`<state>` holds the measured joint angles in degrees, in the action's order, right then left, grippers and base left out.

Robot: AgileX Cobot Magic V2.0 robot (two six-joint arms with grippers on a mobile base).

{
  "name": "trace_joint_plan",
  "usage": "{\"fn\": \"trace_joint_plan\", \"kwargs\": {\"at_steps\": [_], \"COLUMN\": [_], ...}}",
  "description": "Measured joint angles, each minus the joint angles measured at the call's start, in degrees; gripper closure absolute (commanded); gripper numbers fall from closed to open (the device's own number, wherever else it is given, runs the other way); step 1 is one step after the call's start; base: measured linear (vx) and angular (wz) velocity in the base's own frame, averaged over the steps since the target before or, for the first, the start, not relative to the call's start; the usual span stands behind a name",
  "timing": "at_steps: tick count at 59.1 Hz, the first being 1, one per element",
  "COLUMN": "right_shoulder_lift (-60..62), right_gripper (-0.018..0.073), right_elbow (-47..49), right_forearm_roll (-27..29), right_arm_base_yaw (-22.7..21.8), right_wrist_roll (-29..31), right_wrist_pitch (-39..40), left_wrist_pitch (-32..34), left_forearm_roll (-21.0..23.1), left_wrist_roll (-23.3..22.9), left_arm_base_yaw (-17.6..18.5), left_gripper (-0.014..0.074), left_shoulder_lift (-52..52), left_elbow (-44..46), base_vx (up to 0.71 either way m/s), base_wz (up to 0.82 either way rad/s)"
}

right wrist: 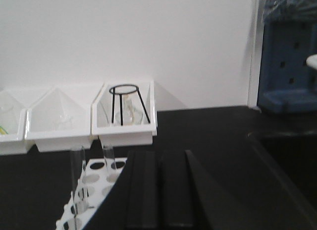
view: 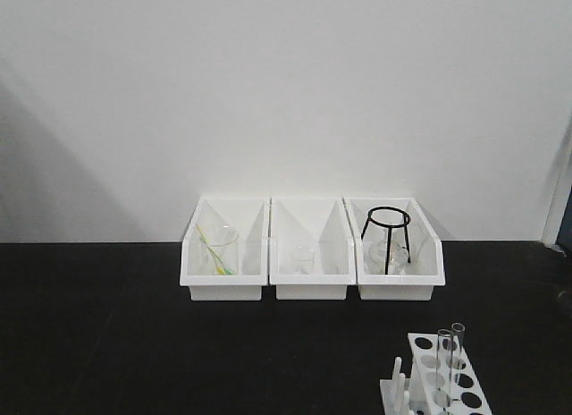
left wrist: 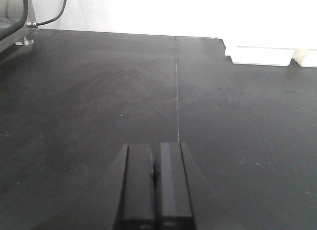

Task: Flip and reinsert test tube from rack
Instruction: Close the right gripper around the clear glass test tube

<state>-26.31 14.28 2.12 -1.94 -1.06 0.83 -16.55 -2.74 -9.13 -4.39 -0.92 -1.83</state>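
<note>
Right jaws closed, empty, test tubes (right wrist: 78, 175) upright in rack (view: 393, 393) just beside, left jaws closed, empty

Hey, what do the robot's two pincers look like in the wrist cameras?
Both look alike: the left pincer and the right pincer each have two flat, matte black, bar-shaped fingers with squared tips, on a black body that widens toward the camera. No markings or cables show on them. The arms themselves are out of view.
</note>
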Motion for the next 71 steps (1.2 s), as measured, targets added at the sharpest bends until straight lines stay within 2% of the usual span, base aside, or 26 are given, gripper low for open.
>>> {"fn": "trace_joint_plan", "kwargs": {"at_steps": [8,21,27,34,39,44,48,53,61,71], "right_shoulder_lift": [-7.3,-17.5,-22.8,-30.2,-34.4,-39.0,-42.0,-46.0,-52.3,-58.0], "right_gripper": [0.0433,0.0155,0.0064,0.0043,0.0043,0.0043,0.0045,0.0045,0.0045,0.0045], "right_elbow": [0.0,0.0,0.0,0.0,0.1,0.1,0.3,1.0,3.3,7.9], "right_forearm_roll": [0.1,0.1,0.1,-2.6,-10.0,-20.0,-25.9,-31.1,-35.2,-37.6], "right_arm_base_yaw": [0.0,0.0,0.0,0.0,0.0,0.0,0.0,0.0,0.0,0.0], "right_wrist_roll": [0.0,0.0,-0.9,-3.0,-5.6,-11.8,-16.1,-18.8,-19.8,-19.9], "right_wrist_pitch": [1.9,6.3,10.0,17.1,21.9,28.1,33.1,38.5,41.6,43.1], "left_wrist_pitch": [0.0,0.0,0.0,0.0,0.0,0.0,0.0,0.0,0.0,0.0], "left_forearm_roll": [0.0,0.0,0.0,0.0,0.0,0.0,0.0,0.0,0.0,0.0], "left_wrist_roll": [0.0,0.0,0.0,0.0,0.0,0.0,0.0,0.0,0.0,0.0], "left_arm_base_yaw": [0.0,0.0,0.0,0.0,0.0,0.0,0.0,0.0,0.0,0.0], "left_gripper": [0.0603,0.0603,0.0603,0.0603,0.0603,0.0603,0.0603,0.0603,0.0603,0.0603], "left_shoulder_lift": [0.0,0.0,0.0,0.0,0.0,0.0,0.0,0.0,0.0,0.0], "left_elbow": [0.0,0.0,0.0,0.0,0.0,0.0,0.0,0.0,0.0,0.0], "base_vx": [0.0,0.0,0.0,0.0,0.0,0.0,0.0,0.0,0.0,0.0], "base_wz": [0.0,0.0,0.0,0.0,0.0,0.0,0.0,0.0,0.0,0.0]}}
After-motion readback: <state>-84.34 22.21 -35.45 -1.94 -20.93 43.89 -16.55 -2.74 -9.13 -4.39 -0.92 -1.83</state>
